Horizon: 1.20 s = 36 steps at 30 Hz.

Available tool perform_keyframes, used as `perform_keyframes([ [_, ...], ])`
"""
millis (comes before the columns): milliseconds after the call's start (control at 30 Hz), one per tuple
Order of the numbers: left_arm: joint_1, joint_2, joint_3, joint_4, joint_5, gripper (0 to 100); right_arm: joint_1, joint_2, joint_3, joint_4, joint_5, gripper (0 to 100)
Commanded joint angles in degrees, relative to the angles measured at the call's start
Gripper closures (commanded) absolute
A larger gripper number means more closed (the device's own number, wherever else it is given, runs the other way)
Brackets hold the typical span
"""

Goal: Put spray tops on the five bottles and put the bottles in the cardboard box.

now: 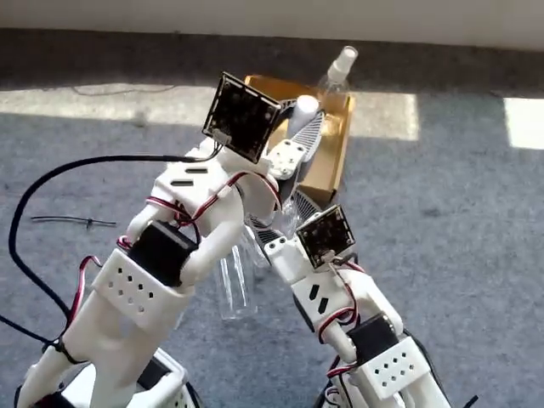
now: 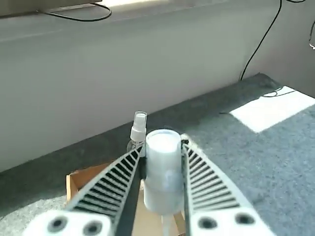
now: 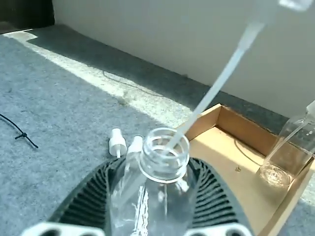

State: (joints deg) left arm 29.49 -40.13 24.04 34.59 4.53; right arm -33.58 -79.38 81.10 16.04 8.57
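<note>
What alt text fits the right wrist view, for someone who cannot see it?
The right tool grips a clear open bottle, and the tube of a spray top slants down into its neck. Behind on the carpet lie two loose spray tops; another bottle stands in the cardboard box.

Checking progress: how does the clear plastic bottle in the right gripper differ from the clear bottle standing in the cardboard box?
The clear plastic bottle held by the right gripper has an open neck, a dip tube entering it; the clear bottle in the brown cardboard box already wears a white spray top. The first is clamped; the second stands free and upright. Both are transparent.
</note>
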Motion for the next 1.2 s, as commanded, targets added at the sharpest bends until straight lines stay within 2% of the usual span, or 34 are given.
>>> perform_keyframes([
  [0,-1.0,-0.3,-0.2,-1.0,0.1,99,-0.2,-0.9,-1.3,-0.3,0.4,99.5],
  [300,-1.0,-0.3,-0.6,12.2,0.0,99,3.8,-0.8,-1.9,-0.2,0.4,99.5],
  [467,-1.0,-0.3,-0.2,15.9,-0.1,99,3.6,-0.8,-5.0,5.0,0.3,99.5],
  [700,-0.5,-0.3,-0.2,19.2,0.0,98,3.6,-0.8,-6.2,6.2,0.3,99.5],
  [900,-0.5,-0.3,-0.7,20.4,0.1,84,3.6,-0.8,-6.2,6.2,0.3,99.5],
  [1167,-2.3,-0.3,-8.0,20.5,-0.1,83,3.6,-0.8,-5.9,6.2,0.3,99.5],
])
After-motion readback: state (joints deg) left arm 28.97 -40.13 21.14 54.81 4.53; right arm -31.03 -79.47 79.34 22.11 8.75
